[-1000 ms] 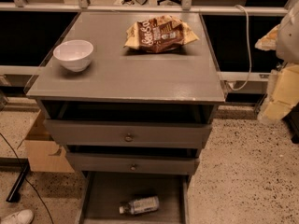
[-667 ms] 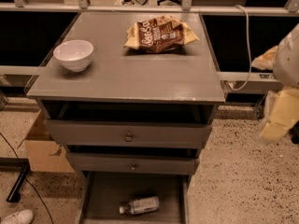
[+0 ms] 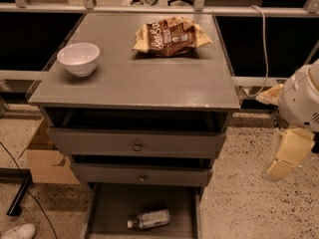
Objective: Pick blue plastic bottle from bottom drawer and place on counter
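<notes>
One blue plastic bottle (image 3: 148, 218) lying on its side in open bottom drawer (image 3: 124, 199), lower centre of frame, cap to left. Gripper (image 3: 281, 161) at right edge, above floor, well apart from drawer; open. On counter (image 3: 149, 81): white bowl (image 3: 79, 59) upper left, snack bag (image 3: 172, 36) top centre.

White rounded arm housing (image 3: 301, 101) at right edge, pale yellow blocky jaws beneath.
</notes>
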Action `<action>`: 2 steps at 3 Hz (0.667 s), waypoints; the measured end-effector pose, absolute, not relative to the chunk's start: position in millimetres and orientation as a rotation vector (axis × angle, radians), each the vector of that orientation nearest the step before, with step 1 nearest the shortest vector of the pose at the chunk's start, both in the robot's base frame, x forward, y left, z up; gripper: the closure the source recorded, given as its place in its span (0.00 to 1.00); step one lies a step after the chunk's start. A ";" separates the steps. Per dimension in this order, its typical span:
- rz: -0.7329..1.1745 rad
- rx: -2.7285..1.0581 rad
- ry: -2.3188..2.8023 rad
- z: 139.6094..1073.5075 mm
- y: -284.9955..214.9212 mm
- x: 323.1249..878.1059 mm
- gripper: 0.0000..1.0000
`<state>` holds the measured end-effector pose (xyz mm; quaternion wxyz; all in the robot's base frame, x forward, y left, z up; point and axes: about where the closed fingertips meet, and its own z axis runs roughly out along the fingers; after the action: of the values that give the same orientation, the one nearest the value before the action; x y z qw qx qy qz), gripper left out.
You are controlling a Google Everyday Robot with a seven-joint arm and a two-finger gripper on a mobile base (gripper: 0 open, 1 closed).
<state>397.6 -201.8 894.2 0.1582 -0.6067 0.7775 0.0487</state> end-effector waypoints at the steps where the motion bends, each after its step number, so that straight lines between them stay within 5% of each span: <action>1: 0.145 -1.737 2.224 892.4 -201.3 396.6 0.00; 2: 0.116 -1.751 2.218 886.1 -193.5 388.1 0.00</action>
<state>388.1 -193.5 886.1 0.1561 -0.6116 0.7746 0.0405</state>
